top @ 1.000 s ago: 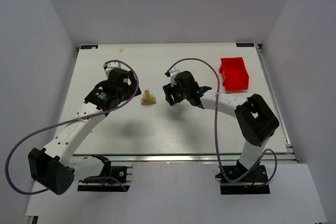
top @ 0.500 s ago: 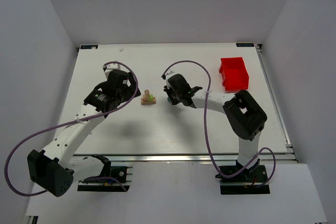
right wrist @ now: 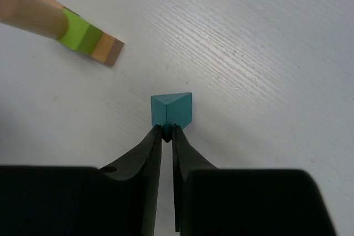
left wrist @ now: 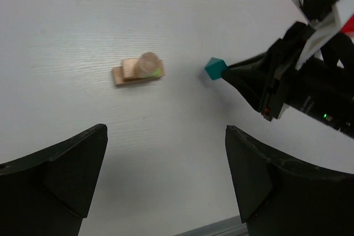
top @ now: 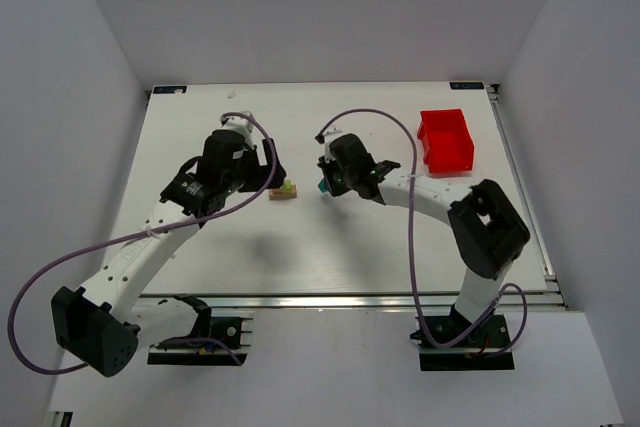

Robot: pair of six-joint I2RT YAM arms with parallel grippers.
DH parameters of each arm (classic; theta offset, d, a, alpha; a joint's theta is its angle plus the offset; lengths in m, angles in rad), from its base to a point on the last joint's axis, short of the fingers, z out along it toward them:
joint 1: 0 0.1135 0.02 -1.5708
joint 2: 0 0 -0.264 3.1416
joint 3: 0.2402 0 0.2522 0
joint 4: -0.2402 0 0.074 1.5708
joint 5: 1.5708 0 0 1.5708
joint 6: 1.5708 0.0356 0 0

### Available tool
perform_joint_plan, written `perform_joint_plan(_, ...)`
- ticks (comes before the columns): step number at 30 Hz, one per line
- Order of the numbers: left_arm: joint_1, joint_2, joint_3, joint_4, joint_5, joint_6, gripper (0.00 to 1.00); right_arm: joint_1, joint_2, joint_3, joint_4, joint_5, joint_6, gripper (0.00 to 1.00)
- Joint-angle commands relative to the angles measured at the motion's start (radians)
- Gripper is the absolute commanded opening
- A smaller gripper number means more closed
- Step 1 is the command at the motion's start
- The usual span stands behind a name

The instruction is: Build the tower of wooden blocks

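in the top view the left arm is partly covering the wood block tower on the table. the wrist views are showing it whole: tan, with one lime-green piece. just beside it, the right gripper is pinching a teal block. the left gripper is gaping wide above.

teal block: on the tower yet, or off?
Off. The small teal wooden prism is apart from the tan-and-green wood block tower, its edge pinched in the right tool.

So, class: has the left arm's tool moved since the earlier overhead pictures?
Yes. The left tool has shifted rightward in the overhead view, toward the small stack of wooden blocks.
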Motion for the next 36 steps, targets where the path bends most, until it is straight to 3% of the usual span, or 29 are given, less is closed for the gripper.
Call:
perform_joint_plan(1, -0.01, -0.021, -0.009, 0.127, 0.298, 0.134, 0.96, -0.032, -0.16, -0.004, -0.012, -0.085, 0.064, 0.0)
perform_joint_plan(8, -0.02, 0.036, -0.008, 0.213, 0.599, 0.306, 0.98, -0.106, -0.28, 0.001, -0.073, -0.396, 0.153, 0.0)
perform_joint_plan(14, -0.048, 0.058, -0.017, 0.238, 0.5, 0.355, 0.97, -0.144, -0.277, 0.022, -0.05, -0.64, 0.268, 0.0)
perform_joint_plan(20, -0.079, 0.128, 0.014, 0.213, 0.369, 0.416, 0.89, -0.164, -0.302, 0.027, -0.047, -0.714, 0.292, 0.0)
perform_joint_plan(29, -0.119, 0.116, -0.009, 0.261, 0.435, 0.505, 0.85, -0.209, -0.302, -0.024, 0.033, -0.823, 0.4, 0.0)
perform_joint_plan(36, -0.137, 0.15, -0.029, 0.271, 0.42, 0.458, 0.82, -0.212, -0.291, -0.048, -0.027, -0.741, 0.34, 0.0)
